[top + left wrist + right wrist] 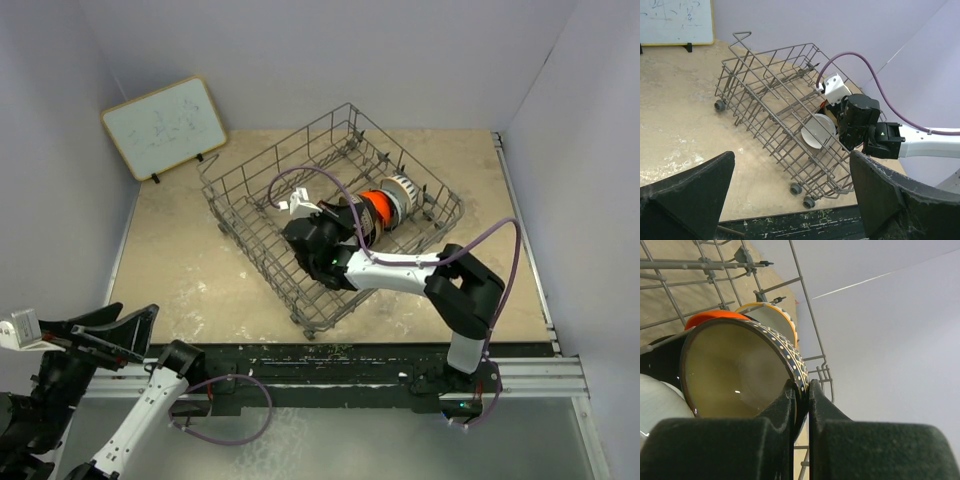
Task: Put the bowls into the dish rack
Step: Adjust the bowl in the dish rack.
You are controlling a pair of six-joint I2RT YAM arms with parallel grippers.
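Right wrist: right gripper (801,388) pinches the patterned bowl (735,370), navy cream-dotted rim, glossy olive inside, within the dish rack (255,225); left gripper (792,165) gapes empty outside it.

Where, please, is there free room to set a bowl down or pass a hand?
Bare tan tabletop lies between the white board, the grey wire dish rack and the near edge; a strip runs right of the rack. The rack's left part holds only tines. Crowded: its right side, where round bowls line up and the right tool pinches a pattern-rimmed bowl.
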